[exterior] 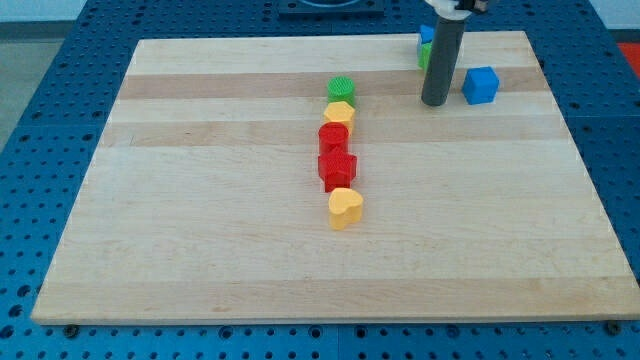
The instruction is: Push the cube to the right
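Note:
A blue cube [481, 85] sits on the wooden board [200, 230] near the view's top right. My tip [435, 102] stands just to the left of the cube, a small gap apart. Behind the rod, partly hidden, are a blue block [426, 35] and a green block [424, 57]; their shapes cannot be made out.
A column of blocks runs down the board's middle: a green block [342, 88] at its top, a yellow block [340, 112], a red block [334, 137], a red star-like block [337, 167] and a yellow heart-shaped block [345, 207] at its bottom.

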Robot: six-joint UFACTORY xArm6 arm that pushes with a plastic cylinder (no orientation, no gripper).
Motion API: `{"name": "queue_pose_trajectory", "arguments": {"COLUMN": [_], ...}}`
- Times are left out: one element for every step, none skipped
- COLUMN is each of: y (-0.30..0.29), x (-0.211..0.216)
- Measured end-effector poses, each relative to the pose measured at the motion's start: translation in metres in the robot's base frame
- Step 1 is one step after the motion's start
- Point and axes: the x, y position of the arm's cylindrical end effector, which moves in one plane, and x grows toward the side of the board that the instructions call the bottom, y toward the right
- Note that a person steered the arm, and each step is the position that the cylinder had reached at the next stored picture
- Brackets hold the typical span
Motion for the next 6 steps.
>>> {"name": "queue_pose_trajectory", "arguments": {"y": [0.009,0.030,0.071,0.075,0.075,0.059], "x": [-0.016,-0.034,-0.034,-0.034,-0.040,-0.066]}}
